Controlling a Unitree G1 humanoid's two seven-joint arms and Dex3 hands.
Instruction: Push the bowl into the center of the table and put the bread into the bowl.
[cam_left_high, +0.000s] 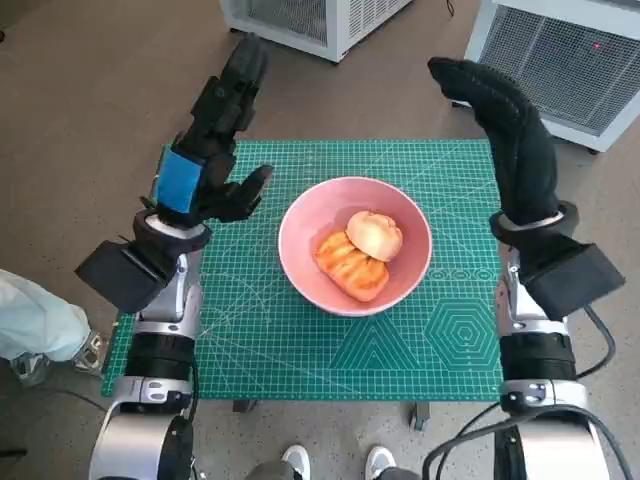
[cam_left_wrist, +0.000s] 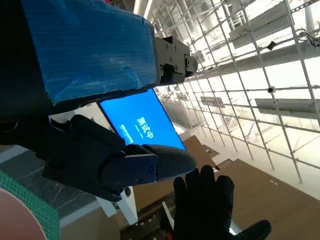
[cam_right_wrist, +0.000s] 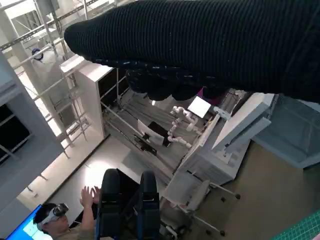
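A pink bowl (cam_left_high: 300, 255) sits near the middle of the green cutting mat (cam_left_high: 250, 320) in the head view. Two pieces of bread lie inside it: a round pale bun (cam_left_high: 376, 236) and an orange-brown ridged piece (cam_left_high: 350, 265). My left hand (cam_left_high: 215, 150) is raised left of the bowl, fingers spread, holding nothing. My right hand (cam_left_high: 505, 120) is raised right of the bowl, fingers stretched out, holding nothing. In the left wrist view my left hand (cam_left_wrist: 100, 150) fills the frame with the gloved right hand (cam_left_wrist: 205, 207) beyond it. The glove (cam_right_wrist: 200, 45) spans the right wrist view.
White cabinets (cam_left_high: 560, 60) stand on the floor beyond the table. A person's foot and trouser leg (cam_left_high: 35, 330) show at the left, shoes (cam_left_high: 335, 462) at the near edge. A person wearing a headset (cam_right_wrist: 60, 220) and a blue screen (cam_left_wrist: 142, 122) appear in the wrist views.
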